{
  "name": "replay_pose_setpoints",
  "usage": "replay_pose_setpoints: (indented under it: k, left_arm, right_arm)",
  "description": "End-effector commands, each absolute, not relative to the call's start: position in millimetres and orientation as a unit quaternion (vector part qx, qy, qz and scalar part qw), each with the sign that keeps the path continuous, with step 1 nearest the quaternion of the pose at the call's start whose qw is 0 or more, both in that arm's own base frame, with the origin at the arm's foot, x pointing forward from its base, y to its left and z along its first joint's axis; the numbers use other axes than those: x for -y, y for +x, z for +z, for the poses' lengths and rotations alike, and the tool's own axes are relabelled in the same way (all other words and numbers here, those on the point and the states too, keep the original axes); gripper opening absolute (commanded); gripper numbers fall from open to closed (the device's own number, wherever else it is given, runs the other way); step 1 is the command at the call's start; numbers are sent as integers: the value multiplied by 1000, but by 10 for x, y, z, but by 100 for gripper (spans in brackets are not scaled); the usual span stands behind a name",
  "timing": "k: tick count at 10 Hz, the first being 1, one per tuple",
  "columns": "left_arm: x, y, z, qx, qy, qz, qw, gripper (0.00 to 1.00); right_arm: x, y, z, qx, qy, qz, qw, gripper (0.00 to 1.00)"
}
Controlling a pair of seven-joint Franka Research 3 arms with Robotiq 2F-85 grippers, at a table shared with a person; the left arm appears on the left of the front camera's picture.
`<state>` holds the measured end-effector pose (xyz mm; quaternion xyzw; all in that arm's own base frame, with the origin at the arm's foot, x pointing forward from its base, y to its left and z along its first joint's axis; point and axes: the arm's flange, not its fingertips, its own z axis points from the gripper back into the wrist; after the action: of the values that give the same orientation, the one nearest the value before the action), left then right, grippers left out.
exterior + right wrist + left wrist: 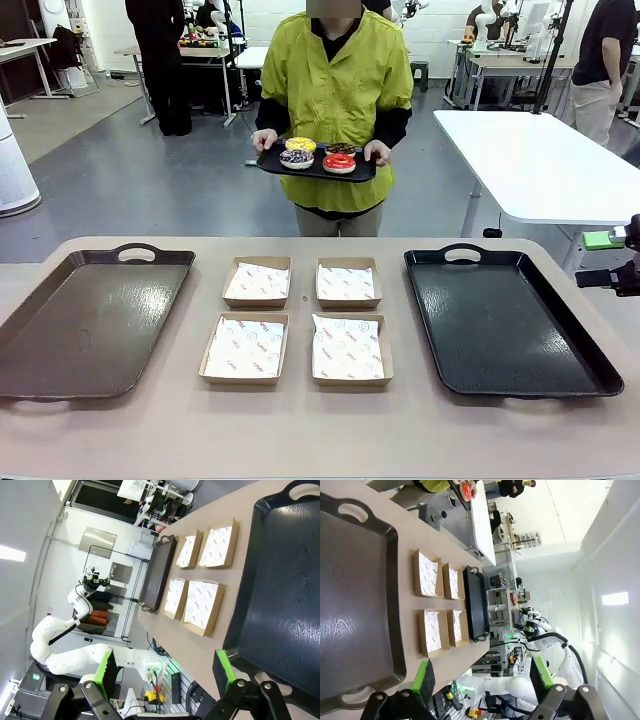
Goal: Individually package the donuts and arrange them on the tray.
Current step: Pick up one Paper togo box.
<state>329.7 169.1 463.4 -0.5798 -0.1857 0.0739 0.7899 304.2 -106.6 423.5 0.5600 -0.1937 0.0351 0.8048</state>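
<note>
There were four donuts, all ring-shaped, in the upper middle of the front view. They sat close together on a small black tray [318,172]. A person [336,90] in a yellow-green top stood at the far side of the tabletop [300,430] and held that tray with both hands, one on each end.

The yellow donut [300,144] was at the back left. The dark donut [341,149] was at the back right. The sprinkle donut [297,157] was at the front left, brown with purple and white bits on top. The red donut [339,163] was at the front right, and it was shiny.

In the middle of the front view, four square boxes lay on the tabletop in two rows of two, each lined with white printed paper: the back left box [257,281], the back right box [348,282], the front left box [245,348] and the front right box [349,349]. A big brown tray [85,320] lay on the left of the frame and a big black tray [500,320] on the right.

My left hand [482,675] was at the bottom of its own view, near the brown tray's handle. Its green fingers were spread wide apart and pinched nothing. My right hand [165,667] was at the bottom of its own view, by the black tray's edge. Its fingers were spread wide too, with nothing between them.
</note>
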Motion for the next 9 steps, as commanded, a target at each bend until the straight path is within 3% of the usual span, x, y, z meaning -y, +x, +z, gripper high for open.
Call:
replay_pose_setpoints:
  k: [1, 9]
  left_arm:
    - [-1709, 3289, 4632, 188, -583, 76, 787, 100]
    - [-1709, 3289, 4632, 188, -583, 76, 787, 100]
  right_arm:
    - [1081, 3039, 4229, 194, 560, 34, 804, 100]
    - [1081, 3039, 4229, 194, 560, 34, 804, 100]
